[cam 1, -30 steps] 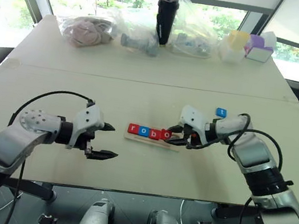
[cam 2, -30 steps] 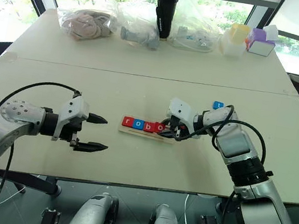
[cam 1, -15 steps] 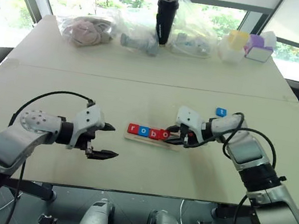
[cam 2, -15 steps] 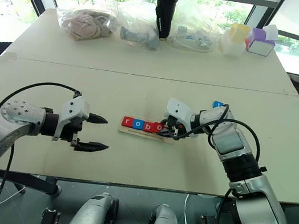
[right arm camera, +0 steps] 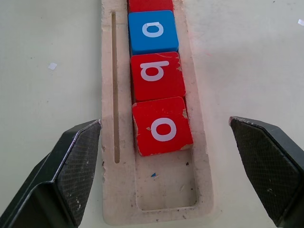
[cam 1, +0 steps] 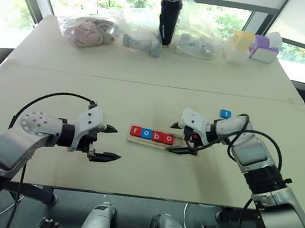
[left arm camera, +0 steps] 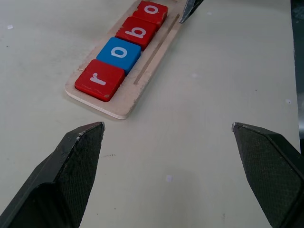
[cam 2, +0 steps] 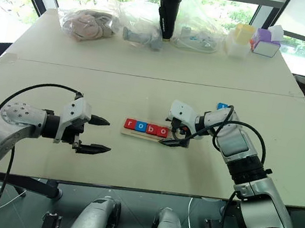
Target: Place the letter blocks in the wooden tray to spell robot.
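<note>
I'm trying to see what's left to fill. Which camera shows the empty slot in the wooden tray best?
The right wrist view: the empty slot sits just past the last red o block. The head views show it tiny beside the right hand; the left wrist view cuts it off.

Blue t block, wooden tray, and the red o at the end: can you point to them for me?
blue t block (cam 1: 225,114): left eye view, middle of its top face.
wooden tray (right arm camera: 166,192): right wrist view, bare empty slot at its end.
red o block (right arm camera: 162,126): right wrist view, on the white letter.

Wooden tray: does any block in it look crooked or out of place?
Yes. In the wooden tray, the second red o block sits slightly askew, turned against the b block above it. The last slot is empty; the blue t block lies on the table.
</note>
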Motion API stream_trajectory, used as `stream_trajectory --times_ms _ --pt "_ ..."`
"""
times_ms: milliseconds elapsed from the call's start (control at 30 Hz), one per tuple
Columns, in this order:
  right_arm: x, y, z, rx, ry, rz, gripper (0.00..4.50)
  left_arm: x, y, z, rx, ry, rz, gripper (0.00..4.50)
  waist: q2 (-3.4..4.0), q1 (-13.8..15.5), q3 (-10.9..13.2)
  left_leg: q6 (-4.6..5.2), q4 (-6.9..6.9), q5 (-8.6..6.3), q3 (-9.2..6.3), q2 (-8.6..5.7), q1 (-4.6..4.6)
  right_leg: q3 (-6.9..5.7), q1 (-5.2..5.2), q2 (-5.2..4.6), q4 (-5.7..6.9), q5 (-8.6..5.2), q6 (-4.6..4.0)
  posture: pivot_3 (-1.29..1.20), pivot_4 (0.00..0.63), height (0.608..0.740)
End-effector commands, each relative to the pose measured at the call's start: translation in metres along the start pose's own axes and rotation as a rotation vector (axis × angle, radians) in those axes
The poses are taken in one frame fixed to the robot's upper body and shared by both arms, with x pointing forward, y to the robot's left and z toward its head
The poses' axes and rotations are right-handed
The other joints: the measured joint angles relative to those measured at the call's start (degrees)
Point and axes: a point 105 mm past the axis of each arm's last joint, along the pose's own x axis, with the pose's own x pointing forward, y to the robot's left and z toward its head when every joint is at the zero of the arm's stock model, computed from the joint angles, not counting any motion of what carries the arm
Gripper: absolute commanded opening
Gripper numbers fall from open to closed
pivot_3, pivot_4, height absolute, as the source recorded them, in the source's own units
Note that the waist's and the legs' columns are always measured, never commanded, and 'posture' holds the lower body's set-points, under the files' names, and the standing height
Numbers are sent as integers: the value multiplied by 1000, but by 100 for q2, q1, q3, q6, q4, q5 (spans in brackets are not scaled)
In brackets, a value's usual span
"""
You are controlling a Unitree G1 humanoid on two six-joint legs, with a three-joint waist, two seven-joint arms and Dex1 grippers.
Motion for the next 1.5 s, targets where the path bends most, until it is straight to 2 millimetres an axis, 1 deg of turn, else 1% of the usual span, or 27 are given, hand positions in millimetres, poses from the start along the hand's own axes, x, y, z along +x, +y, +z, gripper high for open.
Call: stream_trajectory --times_ms 33,100,200,367,433,500,633,700,767,833,933,1000,1100,1200,1300,1400,1500 --pt "-18 -11 19 -19 -78 -48 4443 -3 -1 8 40 -23 3 4500 0 4 0 0 0 0 0 0 0 0 0 0 0 0 0 0 150 740" --pt "-22 -12 20 -12 -88 -58 4443 -3 -1 8 39 -21 5 4500 0 3 0 0 0 0 0 0 0 0 0 0 0 0 0 0 150 740" --pt "-35 -14 24 21 -132 -97 4443 -6 -1 8 35 -24 10 4500 0 3 0 0 0 0 0 0 0 0 0 0 0 0 0 0 150 740" --pt "-76 -12 30 166 -278 -236 4443 -13 0 14 10 -56 22 4500 0 16 0 0 -1 0 -1 0 -3 0 1 -2 -3 5 -7 0 150 740" --pt "-87 -14 28 206 -300 -302 4443 -14 -1 14 8 -54 19 4500 0 11 0 -1 -1 -1 1 0 -2 0 0 -4 -4 4 -6 0 150 740" --pt "-98 -26 20 259 -312 -436 4443 -14 -1 14 7 -51 14 4500 0 6 0 -1 -1 -1 1 0 1 0 1 -4 -3 -1 -1 0 150 740" --pt "-113 -65 -16 434 -246 -773 4443 -10 1 16 12 -54 -2 4500 1 -8 0 -2 -1 -1 2 2 3 0 -2 -3 -3 5 -11 0 150 740" --pt "-115 -76 -26 510 -221 -866 4443 -8 2 17 15 -56 -8 4500 1 -6 -1 -4 -1 1 2 2 1 0 -5 -2 -2 7 -15 0 150 740" --pt "-112 -87 -37 604 -191 -961 4443 -6 3 18 20 -57 -16 4500 2 -14 0 -3 -1 2 3 2 1 0 -5 -2 -1 11 -19 0 150 740" --pt "-106 -96 -40 683 -191 -1020 4443 -4 3 18 26 -54 -20 4500 2 -29 -1 -3 -2 2 5 2 -1 1 -7 -1 -1 20 -32 0 150 740" --pt "-96 -106 -42 710 -160 -1074 4443 -3 4 18 30 -51 -20 4500 2 -46 -1 -2 -5 2 5 3 -2 1 -7 3 -1 30 -17 0 150 740" --pt "-94 -111 -50 720 -121 -1116 4443 -3 3 18 30 -51 -18 4500 2 -36 0 -2 -7 2 5 3 -2 1 -8 3 -1 30 -14 0 150 740" --pt "-92 -115 -65 761 -75 -1168 4443 -3 2 16 27 -49 -11 4500 2 -15 0 -2 -7 2 3 2 -4 2 -5 3 -4 27 -12 0 150 740" --pt "-88 -116 -74 769 -34 -1195 4443 -4 1 15 22 -48 -5 4500 3 -28 0 -2 -7 2 4 1 -4 5 -5 3 -5 26 -14 0 150 740" --pt "-86 -116 -81 771 2 -1216 4443 -4 0 15 19 -48 1 4500 3 -63 0 -1 -8 2 4 2 -2 7 -6 4 -3 26 -13 0 150 740" --pt "-79 -116 -84 804 1 -1209 4443 -4 0 14 16 -48 5 4500 3 -128 0 -1 -8 3 1 2 -2 7 -6 6 -1 27 -12 0 150 740" --pt "-75 -116 -85 832 -17 -1202 3633 -3 -1 14 15 -49 6 4500 3 -153 0 -1 -9 3 0 4 -1 8 -5 9 0 28 -10 0 150 740"
